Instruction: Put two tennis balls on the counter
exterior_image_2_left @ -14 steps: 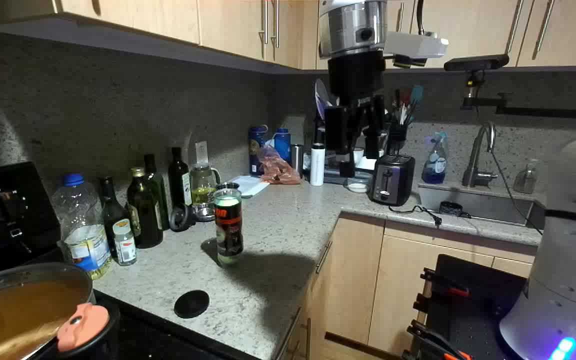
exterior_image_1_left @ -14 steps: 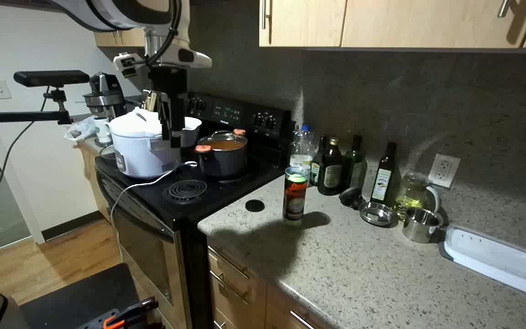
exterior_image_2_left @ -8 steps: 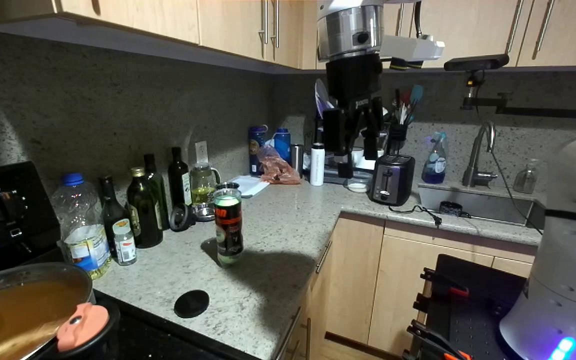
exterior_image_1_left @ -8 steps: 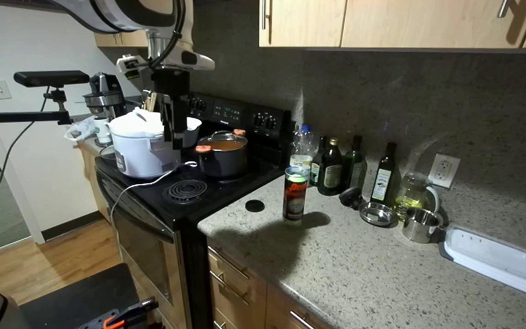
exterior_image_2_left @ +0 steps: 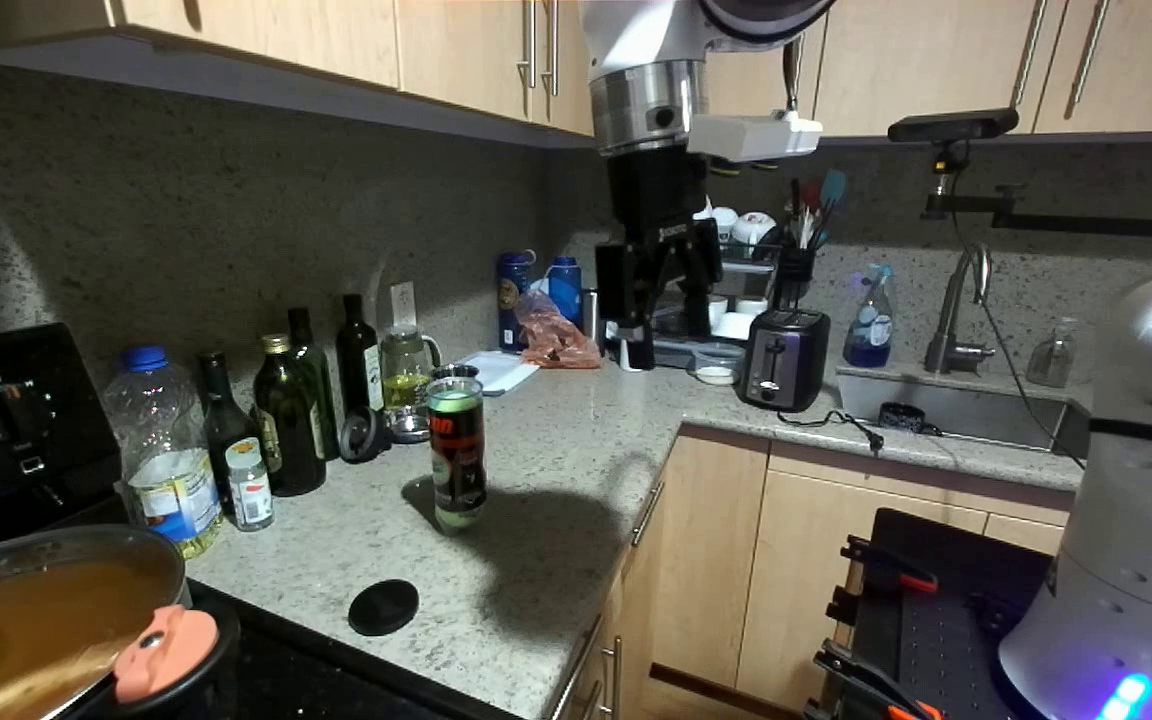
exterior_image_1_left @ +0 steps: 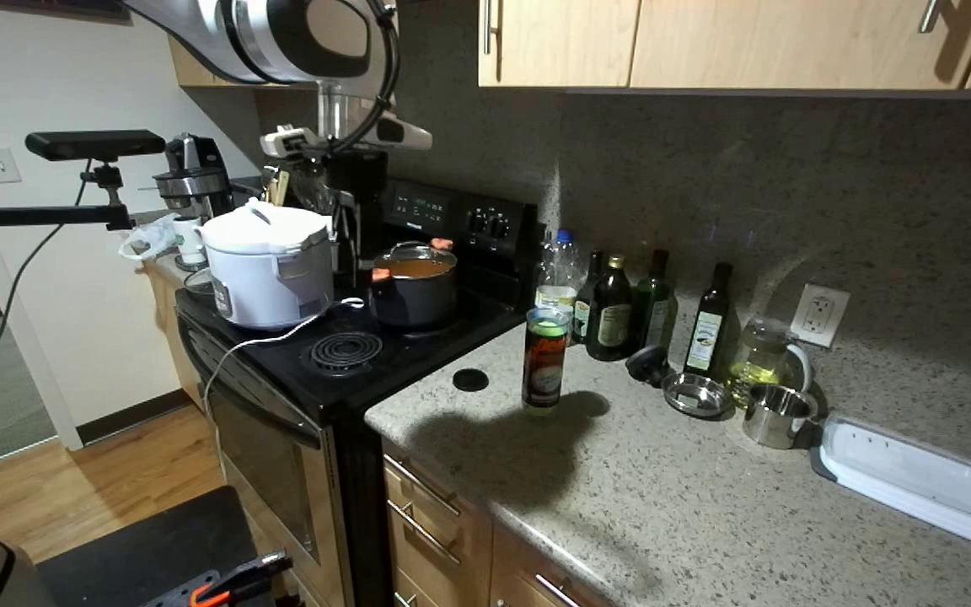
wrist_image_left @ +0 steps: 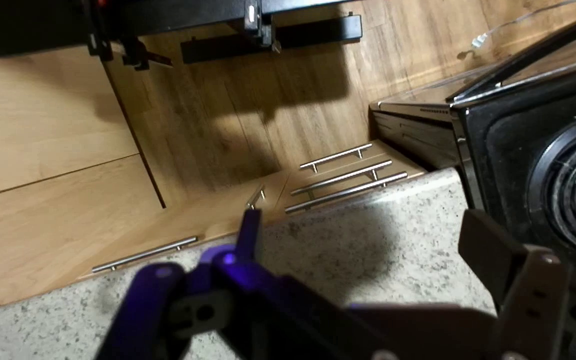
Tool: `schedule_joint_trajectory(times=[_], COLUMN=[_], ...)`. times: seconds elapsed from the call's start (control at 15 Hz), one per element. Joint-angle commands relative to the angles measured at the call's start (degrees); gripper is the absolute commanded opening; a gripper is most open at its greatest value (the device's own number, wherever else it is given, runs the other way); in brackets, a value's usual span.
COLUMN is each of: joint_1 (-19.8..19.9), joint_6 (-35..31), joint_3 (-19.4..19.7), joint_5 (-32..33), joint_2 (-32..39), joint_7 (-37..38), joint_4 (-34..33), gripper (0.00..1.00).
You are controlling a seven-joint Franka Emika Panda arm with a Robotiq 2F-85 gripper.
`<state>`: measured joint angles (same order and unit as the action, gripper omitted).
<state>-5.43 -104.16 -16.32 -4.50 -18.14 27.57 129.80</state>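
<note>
A clear tennis ball can [exterior_image_1_left: 544, 371] with a black and red label stands upright on the speckled counter [exterior_image_1_left: 688, 506]; it shows in both exterior views [exterior_image_2_left: 458, 455]. A yellow-green tennis ball [exterior_image_2_left: 455, 402] shows inside near the top, and green [exterior_image_2_left: 457, 519] shows at the can's bottom. The label hides the rest. My gripper [exterior_image_2_left: 669, 338] is open and empty, pointing down high above the counter, apart from the can. It also shows in an exterior view [exterior_image_1_left: 351, 265] and in the wrist view [wrist_image_left: 363, 225], where counter [wrist_image_left: 418, 240] shows between its fingers. The can is out of the wrist view.
A black lid [exterior_image_2_left: 383, 608] lies near the can. Several bottles [exterior_image_1_left: 614, 312], a glass pitcher [exterior_image_1_left: 759, 362] and a metal cup [exterior_image_1_left: 776, 416] stand along the back wall. A pot [exterior_image_1_left: 414, 291] and a white cooker [exterior_image_1_left: 266, 265] stand on the black stove [wrist_image_left: 543, 175]. Upper cabinets [exterior_image_1_left: 705, 42] overhang the counter.
My gripper has moved lower and towards the can, rightward in one exterior view and leftward in the other. Its shadow on the counter has shifted. The can has not moved.
</note>
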Motion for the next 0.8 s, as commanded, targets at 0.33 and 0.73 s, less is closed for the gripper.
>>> schedule_joint_trajectory(times=[0.33,0.73], joint_1=[0.6,-0.1], joint_6=[-21.5,-29.0], joint_3=[2.7,5.6], joint_5=[7.0,15.2], joint_2=[12.3,20.3], joint_7=[2.6,10.0], joint_4=[-4.9,-11.5], gripper=[1.0,1.0])
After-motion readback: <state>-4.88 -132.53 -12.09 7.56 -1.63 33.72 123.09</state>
